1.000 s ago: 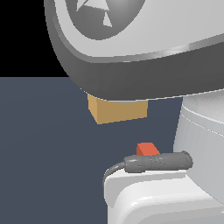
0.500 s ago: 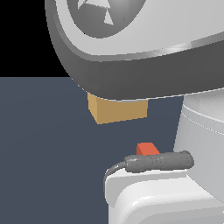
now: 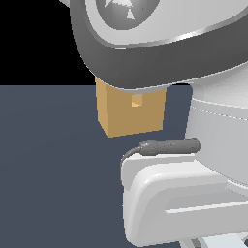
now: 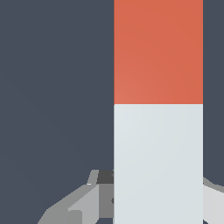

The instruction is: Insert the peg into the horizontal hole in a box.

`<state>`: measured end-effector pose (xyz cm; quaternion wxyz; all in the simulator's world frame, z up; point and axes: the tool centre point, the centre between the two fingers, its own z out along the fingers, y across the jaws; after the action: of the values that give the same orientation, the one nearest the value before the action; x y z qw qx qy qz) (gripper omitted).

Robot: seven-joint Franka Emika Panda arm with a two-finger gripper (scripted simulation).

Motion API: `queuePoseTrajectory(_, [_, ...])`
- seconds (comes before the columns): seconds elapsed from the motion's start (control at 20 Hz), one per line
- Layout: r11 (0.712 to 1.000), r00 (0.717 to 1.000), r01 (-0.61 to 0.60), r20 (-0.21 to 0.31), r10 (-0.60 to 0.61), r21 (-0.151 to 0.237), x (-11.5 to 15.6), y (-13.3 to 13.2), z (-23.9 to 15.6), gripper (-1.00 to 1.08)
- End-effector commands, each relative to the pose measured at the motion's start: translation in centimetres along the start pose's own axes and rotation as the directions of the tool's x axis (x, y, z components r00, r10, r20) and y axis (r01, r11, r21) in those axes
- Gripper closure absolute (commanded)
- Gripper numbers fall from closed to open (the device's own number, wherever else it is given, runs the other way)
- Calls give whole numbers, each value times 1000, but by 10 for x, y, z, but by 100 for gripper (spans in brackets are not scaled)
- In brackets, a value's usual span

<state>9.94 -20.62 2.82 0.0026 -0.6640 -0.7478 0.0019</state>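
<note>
Tan and cardboard-plain, the cube-shaped box (image 3: pixel 130 114) sits on the dark slate-blue counter (image 3: pixel 53 169) beyond the robot's white and grey arm body (image 3: pixel 193 189), which hides the box's upper part in the exterior view. Compared with half a second ago, the small orange-red tip that showed just below the box, above the grey cable (image 3: pixel 164 147), is gone from that view, so we judge that the peg has been lifted or turned off the counter. On the box's near face we can now make out the hole (image 3: pixel 136 100), a small square opening with a lighter orange-tan inside. In the wrist view the long square-section peg (image 4: pixel 158 109), half orange-red and half white, runs straight out from the tool (image 4: pixel 153 199), whose grey fingers (image 4: pixel 83 203) flank the white half; it appears to grip the peg there, though the contact itself is hidden. We cannot tell from either view how the peg lines up with the hole. Nothing else lies near the box; the arm's own bulk is what blocks our sight.
</note>
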Motion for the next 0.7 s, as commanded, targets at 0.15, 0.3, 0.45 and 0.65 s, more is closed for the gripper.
queuePoseTrajectory(0.15, [998, 998, 62, 2, -62, -6, 53, 15, -30, 108])
queuePoseTrajectory(0.3, [994, 994, 108, 3, -108, -6, 94, 23, -51, 108])
queuePoseTrajectory(0.45, [988, 988, 152, 4, -152, -5, 133, 29, -72, 108])
queuePoseTrajectory(0.65, [980, 980, 198, 4, -198, -5, 175, 34, -93, 108])
